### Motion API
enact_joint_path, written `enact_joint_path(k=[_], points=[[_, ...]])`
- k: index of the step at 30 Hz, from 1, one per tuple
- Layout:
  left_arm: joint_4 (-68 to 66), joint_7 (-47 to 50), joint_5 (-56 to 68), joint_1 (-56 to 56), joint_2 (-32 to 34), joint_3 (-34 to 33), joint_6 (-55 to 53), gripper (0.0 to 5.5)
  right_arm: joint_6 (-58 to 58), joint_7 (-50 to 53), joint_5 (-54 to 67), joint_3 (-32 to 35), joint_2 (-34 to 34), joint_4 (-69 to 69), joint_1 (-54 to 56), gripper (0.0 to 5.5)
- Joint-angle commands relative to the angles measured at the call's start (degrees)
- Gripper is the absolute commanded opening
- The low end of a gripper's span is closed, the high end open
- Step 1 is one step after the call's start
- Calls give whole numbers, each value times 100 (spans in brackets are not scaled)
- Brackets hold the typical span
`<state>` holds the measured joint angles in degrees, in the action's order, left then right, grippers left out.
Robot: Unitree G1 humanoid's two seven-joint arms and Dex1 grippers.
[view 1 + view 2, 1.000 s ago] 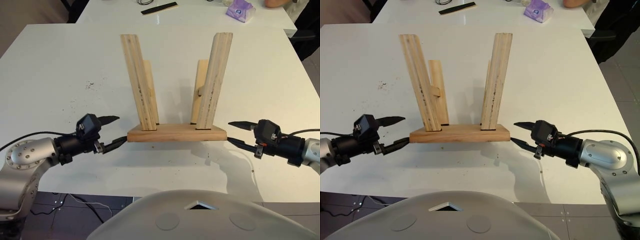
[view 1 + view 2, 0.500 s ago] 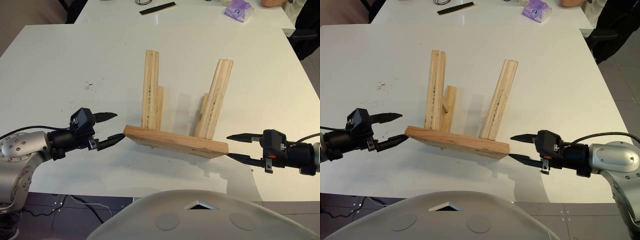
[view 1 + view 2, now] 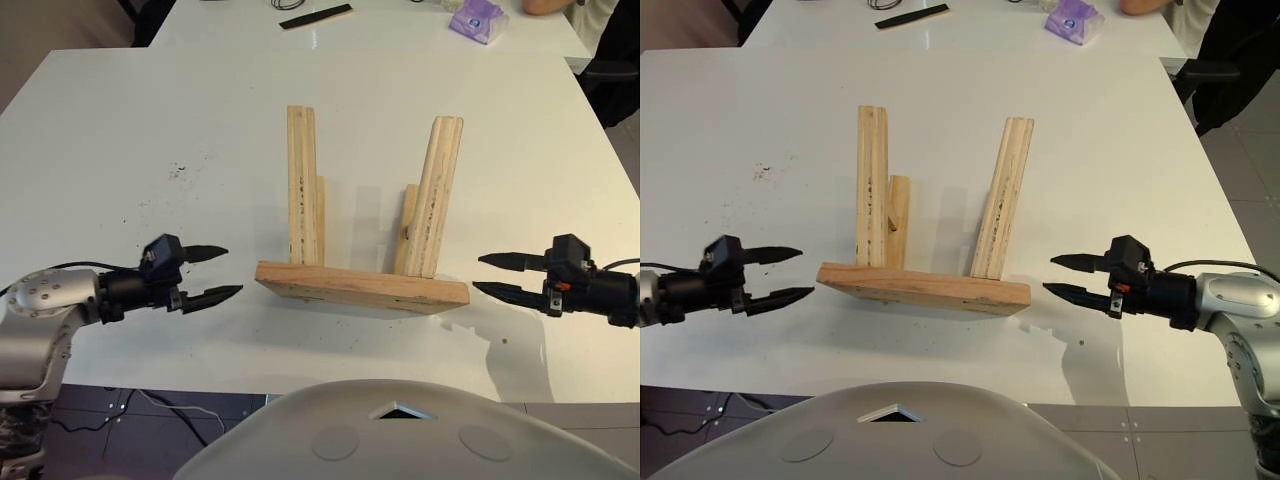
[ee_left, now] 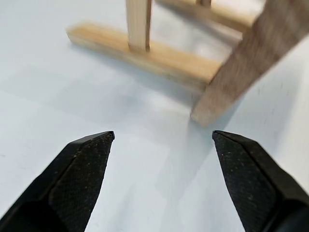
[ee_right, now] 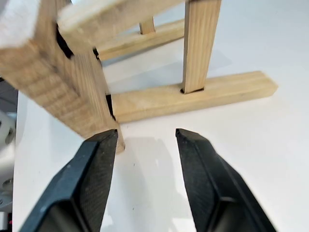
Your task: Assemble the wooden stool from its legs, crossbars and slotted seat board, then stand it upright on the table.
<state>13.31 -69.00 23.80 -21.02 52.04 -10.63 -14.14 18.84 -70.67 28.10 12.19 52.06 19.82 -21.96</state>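
Note:
The wooden stool lies on its side on the white table (image 3: 120, 130). Its seat board (image 3: 362, 286) stands on edge toward me, and the legs (image 3: 302, 185) (image 3: 441, 195) point away with short crossbars between them. My left gripper (image 3: 232, 270) is open, a short gap off the board's left end. My right gripper (image 3: 478, 273) is open just off the right end. In the left wrist view the open gripper (image 4: 163, 135) faces the board's end (image 4: 256, 63). In the right wrist view the open gripper (image 5: 146, 133) faces the other end (image 5: 53, 82).
Dark specks (image 3: 180, 170) dot the table left of the stool. A second table behind carries a black strip (image 3: 318, 16) and a purple packet (image 3: 478, 20). The table's front edge runs close below both grippers.
Both grippers were against the ends of the seat board, with the stool tilted half a second ago. The stool has now settled on the table and both grippers have drawn outward from it.

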Motion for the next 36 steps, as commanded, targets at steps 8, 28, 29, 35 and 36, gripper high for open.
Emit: enact_joint_path(k=[8, 28, 29, 35, 36], points=[[-387, 69, -993, 582, -529, 1330, 1181, 379, -1424, 113, -1319, -1404, -388, -808, 205, 220], [-800, 356, -1333, 794, -849, 1843, 1587, 261, -1466, 590, -1475, -1991, -841, -774, 726, 304], [-871, 351, -1358, 820, -842, 1849, 1622, 244, -1479, 605, -1479, -1991, -848, -746, 693, 304], [-1019, 354, -1420, 911, -820, 1935, 1743, 170, -1144, 458, -1016, -1922, -790, -223, 475, 304], [-999, 348, -1416, 900, -813, 1955, 1752, 170, -1081, 419, -959, -1916, -764, -140, 439, 304]])
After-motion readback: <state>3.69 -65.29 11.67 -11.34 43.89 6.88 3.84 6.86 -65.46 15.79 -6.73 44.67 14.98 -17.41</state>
